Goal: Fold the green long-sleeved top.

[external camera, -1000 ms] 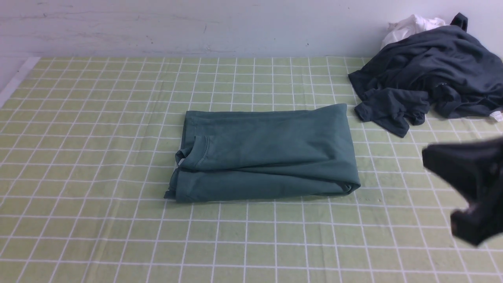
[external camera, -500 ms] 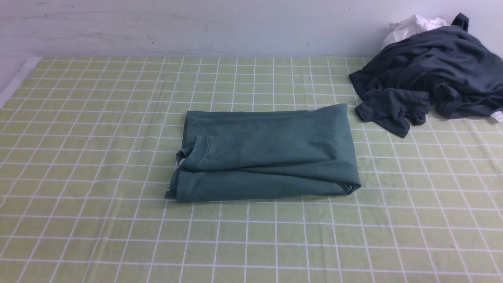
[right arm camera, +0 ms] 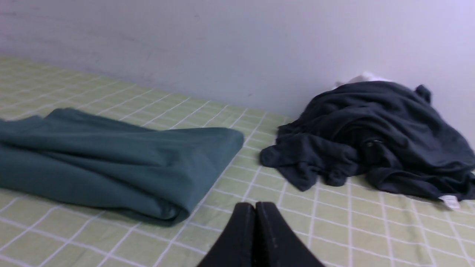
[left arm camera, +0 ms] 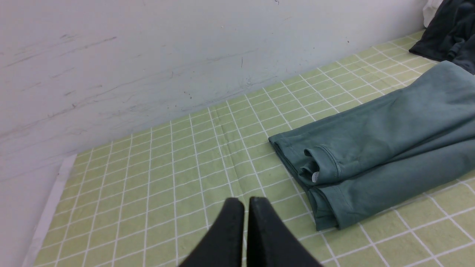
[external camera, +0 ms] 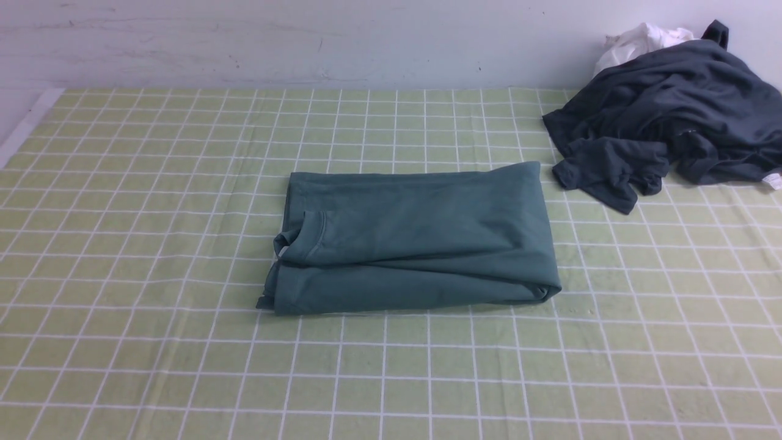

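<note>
The green long-sleeved top [external camera: 415,235] lies folded into a flat rectangle in the middle of the checked cloth, its neck opening at the left end. It also shows in the left wrist view [left arm camera: 382,144] and in the right wrist view [right arm camera: 111,163]. Neither arm appears in the front view. My left gripper [left arm camera: 245,200] is shut and empty, raised over bare cloth off the top's neck end. Off the top's other end, my right gripper [right arm camera: 255,204] is shut and empty above the cloth.
A crumpled dark charcoal garment [external camera: 666,116] lies at the back right against the wall, with a small white cloth [external camera: 638,40] behind it. The green checked tablecloth [external camera: 153,183] covers the table up to the pale wall [external camera: 305,36].
The right arm, seen blurred at the front view's right edge a second ago, has pulled out of that view. The folded top has not moved.
</note>
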Robot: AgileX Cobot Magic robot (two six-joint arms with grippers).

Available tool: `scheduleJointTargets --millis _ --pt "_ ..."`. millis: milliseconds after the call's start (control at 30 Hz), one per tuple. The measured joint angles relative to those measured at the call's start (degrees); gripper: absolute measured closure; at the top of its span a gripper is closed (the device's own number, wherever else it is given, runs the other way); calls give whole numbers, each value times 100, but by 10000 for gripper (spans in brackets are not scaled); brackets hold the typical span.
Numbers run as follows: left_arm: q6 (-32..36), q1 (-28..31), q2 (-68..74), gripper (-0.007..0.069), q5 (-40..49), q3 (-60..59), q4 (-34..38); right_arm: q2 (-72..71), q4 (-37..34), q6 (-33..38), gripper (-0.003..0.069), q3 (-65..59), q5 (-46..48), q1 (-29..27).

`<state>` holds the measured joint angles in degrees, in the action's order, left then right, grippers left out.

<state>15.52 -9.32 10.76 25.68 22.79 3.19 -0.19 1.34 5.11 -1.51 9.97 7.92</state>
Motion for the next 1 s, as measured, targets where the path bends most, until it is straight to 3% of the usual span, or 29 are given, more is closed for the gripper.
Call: scheduleJointTargets --millis 200,1000 --pt "0 0 0 619 0 0 0 -34 4 -598 673 6 1027 -627" --pt "0 0 0 619 0 -6 0 -34 4 -610 673 12 1068 -668"
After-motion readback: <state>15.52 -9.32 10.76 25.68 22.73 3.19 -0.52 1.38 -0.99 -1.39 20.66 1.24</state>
